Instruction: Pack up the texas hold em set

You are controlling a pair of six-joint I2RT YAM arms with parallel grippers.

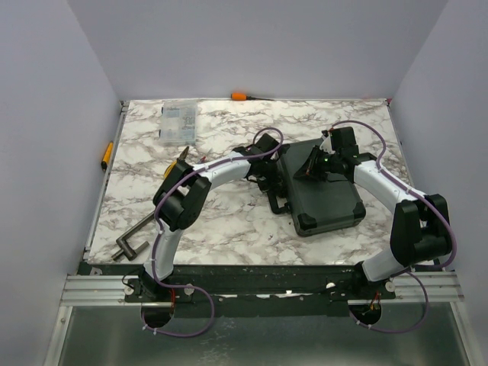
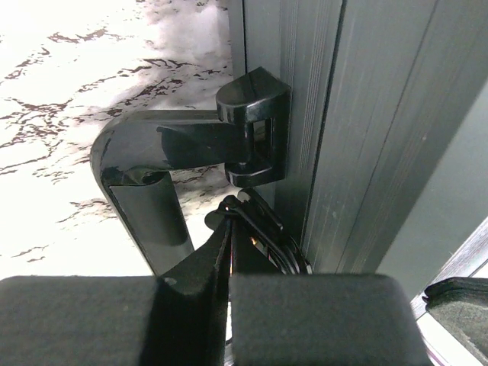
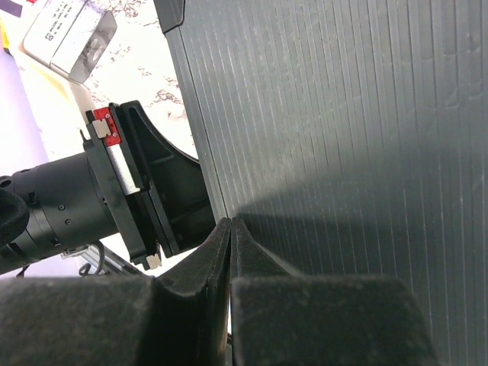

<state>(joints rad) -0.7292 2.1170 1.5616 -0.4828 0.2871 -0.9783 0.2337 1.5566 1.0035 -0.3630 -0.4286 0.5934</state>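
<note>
Case, lid down: fastening stage.
My left gripper pinched empty beside its handle; right gripper likewise, atop. Next: snap it fastened.

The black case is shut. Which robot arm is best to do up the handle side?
Probably the left. The left gripper, fingers together, is right beside the handle on the side of the case. The right gripper is closed up on the lid, not down at that side.

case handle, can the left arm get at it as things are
Likely yes: the left gripper sits right beside the handle with nothing between them, though its jaws are shut and would need opening.
</note>
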